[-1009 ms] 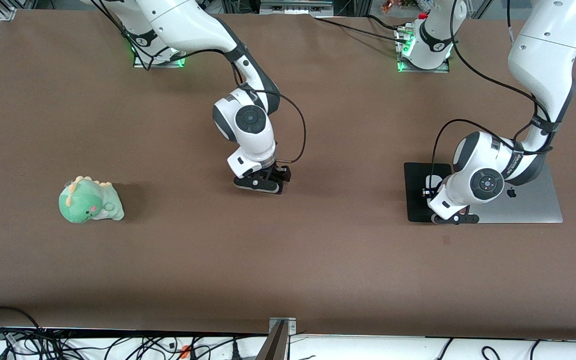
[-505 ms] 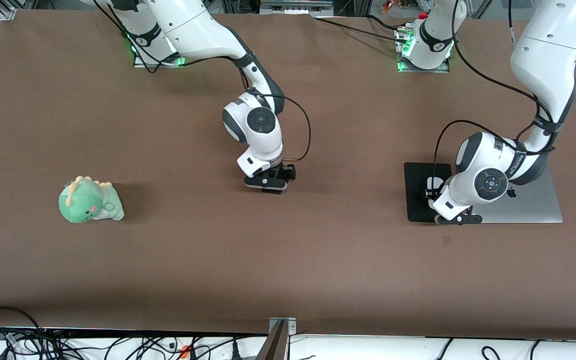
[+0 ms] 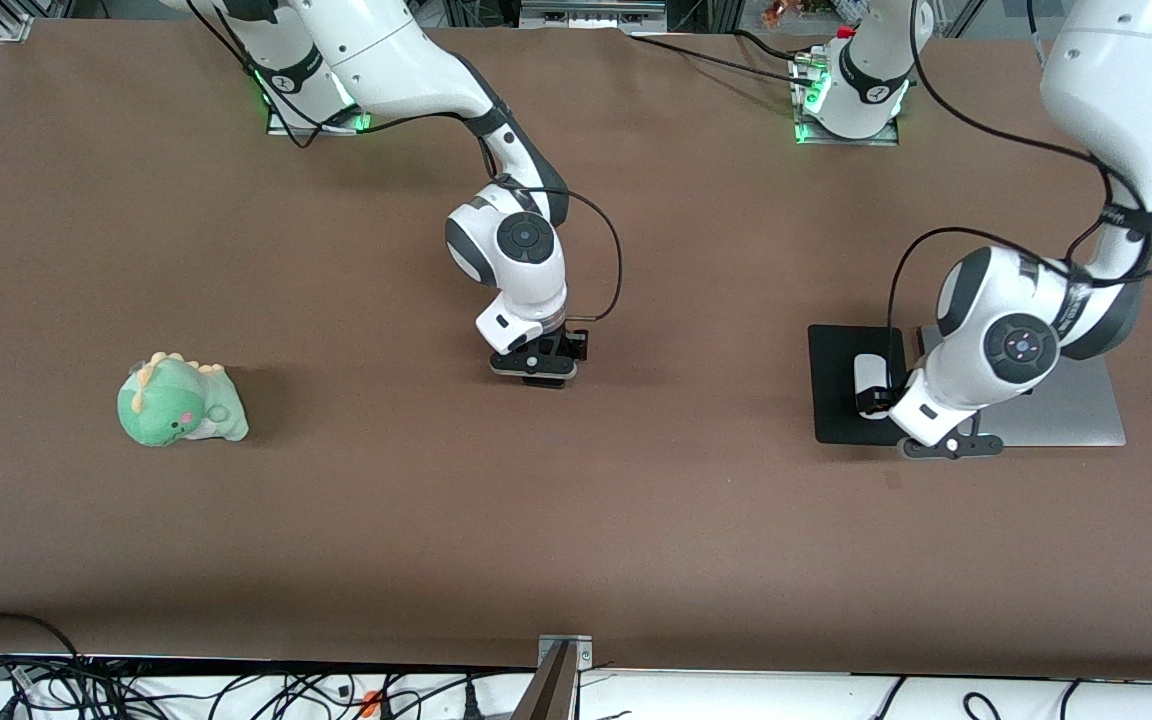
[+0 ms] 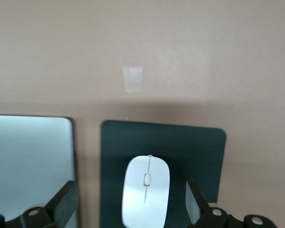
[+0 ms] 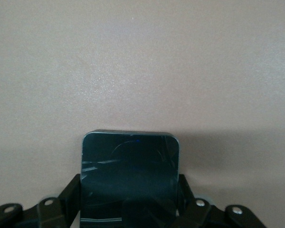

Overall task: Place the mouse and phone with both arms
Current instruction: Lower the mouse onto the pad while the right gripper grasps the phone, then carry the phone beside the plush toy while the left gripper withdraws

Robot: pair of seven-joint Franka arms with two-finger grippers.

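Observation:
The white mouse (image 3: pixel 870 377) lies on the black mouse pad (image 3: pixel 834 400) toward the left arm's end of the table. It also shows in the left wrist view (image 4: pixel 146 197). My left gripper (image 3: pixel 946 446) is open and empty, raised over the pad's edge nearest the front camera; in the left wrist view (image 4: pixel 130 192) its fingers stand wide on either side of the mouse, apart from it. My right gripper (image 3: pixel 534 367) is low over the middle of the table, shut on the black phone (image 5: pixel 129 161), whose sides its fingers (image 5: pixel 70 194) press. The phone is hidden in the front view but for its dark end.
A closed silver laptop (image 3: pixel 1071 412) lies beside the mouse pad, partly under the left arm. A green plush dinosaur (image 3: pixel 181 402) sits toward the right arm's end of the table. A small pale patch (image 4: pixel 133 78) marks the table near the pad.
My left gripper has risen off the mouse and drawn toward the front camera, uncovering the mouse on the pad. My right gripper shifted slightly toward the left arm's end, then held still.

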